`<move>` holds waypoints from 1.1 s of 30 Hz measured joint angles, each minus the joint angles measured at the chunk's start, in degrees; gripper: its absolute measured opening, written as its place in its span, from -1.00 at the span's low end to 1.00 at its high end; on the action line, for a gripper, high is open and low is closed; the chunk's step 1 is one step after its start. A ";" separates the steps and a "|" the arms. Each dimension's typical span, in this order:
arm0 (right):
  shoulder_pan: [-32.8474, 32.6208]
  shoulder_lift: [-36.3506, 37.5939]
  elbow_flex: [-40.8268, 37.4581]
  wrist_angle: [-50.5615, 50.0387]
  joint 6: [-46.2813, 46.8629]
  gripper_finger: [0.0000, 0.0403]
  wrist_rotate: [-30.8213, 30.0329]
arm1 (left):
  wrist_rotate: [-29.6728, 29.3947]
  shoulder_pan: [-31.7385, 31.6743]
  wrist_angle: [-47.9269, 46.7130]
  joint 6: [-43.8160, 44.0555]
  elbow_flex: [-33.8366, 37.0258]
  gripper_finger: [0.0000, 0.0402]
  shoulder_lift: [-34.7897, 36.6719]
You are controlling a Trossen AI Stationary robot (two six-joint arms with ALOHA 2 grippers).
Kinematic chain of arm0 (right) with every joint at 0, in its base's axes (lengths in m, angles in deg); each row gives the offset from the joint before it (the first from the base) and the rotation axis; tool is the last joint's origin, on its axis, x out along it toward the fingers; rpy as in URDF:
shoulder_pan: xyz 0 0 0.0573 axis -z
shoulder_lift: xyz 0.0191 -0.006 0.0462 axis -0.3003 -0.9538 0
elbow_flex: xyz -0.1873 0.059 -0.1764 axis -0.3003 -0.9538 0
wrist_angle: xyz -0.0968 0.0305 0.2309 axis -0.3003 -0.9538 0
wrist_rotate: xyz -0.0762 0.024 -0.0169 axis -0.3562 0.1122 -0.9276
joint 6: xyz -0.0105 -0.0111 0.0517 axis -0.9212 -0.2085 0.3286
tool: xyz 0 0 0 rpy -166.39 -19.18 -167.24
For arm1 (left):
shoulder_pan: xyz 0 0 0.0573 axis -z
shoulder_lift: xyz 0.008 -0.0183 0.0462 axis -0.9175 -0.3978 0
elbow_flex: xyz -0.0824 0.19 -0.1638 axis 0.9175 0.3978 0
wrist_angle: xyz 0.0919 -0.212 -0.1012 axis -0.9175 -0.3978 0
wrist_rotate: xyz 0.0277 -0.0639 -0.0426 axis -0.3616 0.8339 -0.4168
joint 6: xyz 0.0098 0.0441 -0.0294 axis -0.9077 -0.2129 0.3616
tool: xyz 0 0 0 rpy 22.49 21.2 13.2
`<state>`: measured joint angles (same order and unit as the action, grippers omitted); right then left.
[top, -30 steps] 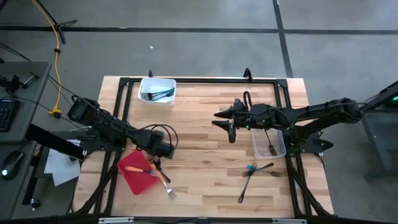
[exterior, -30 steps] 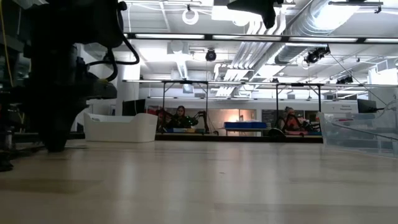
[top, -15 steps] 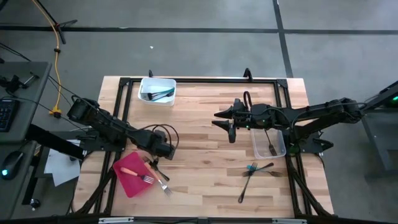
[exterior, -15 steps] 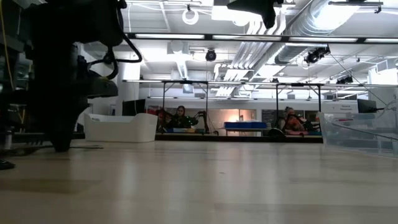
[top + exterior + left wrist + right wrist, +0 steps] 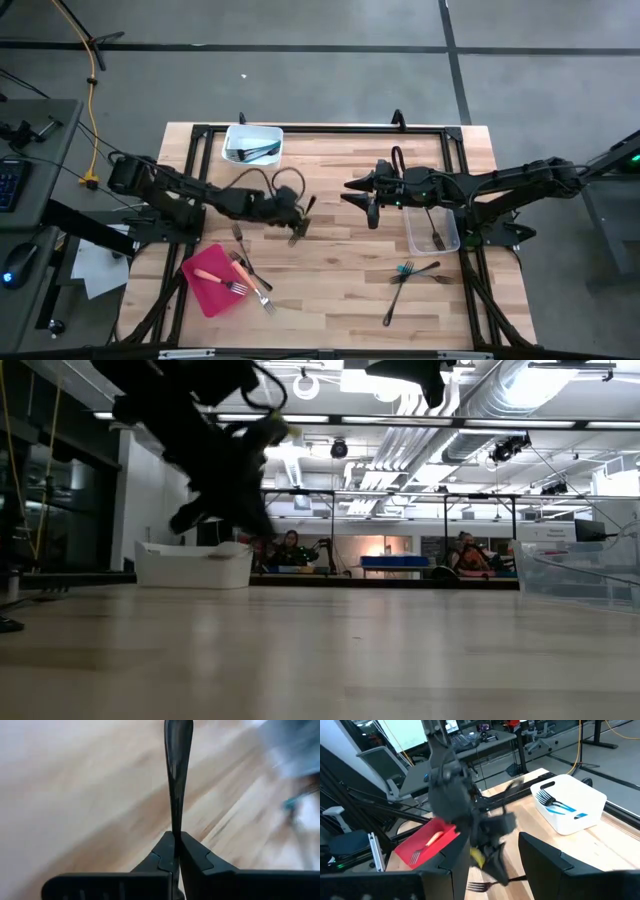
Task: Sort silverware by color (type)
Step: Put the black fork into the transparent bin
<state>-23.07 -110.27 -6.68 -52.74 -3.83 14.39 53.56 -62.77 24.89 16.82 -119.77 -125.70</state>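
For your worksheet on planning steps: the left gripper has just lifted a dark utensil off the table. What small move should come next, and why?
Probably carry it on toward the clear tub, which already holds a dark utensil. The left gripper is shut on the dark fork, lifted over mid-table; the white tub holds teal pieces and the red tray an orange one. The right gripper waits open near that tub.

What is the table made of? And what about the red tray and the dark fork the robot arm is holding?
Table: looks like pale wood, with plank lines and grain. Red tray: probably plastic, one flat, even colour. Dark fork, pinched in the left tool: smooth and slightly shiny, metal or dark plastic; I can't tell which.
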 joint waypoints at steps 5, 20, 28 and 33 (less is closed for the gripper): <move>0.01 0.01 0.00 0.00 0.03 -0.24 0.01 | -3.88 -2.29 4.64 -10.72 -0.02 -1.00 8.68; -0.13 0.01 0.02 2.86 0.95 -0.24 0.05 | -2.87 -0.41 19.29 -36.59 0.17 -1.00 31.52; -0.17 0.02 0.02 2.95 -0.18 -0.24 1.15 | -1.00 1.23 23.91 -37.49 0.26 -1.00 24.95; -0.17 0.00 0.02 2.93 -1.38 -0.24 1.24 | 1.46 1.08 27.76 -36.96 0.26 -1.00 21.21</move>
<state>-23.24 -110.26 -6.66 -49.81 -5.20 15.63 55.01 -61.68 52.65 -20.14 -119.51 -104.49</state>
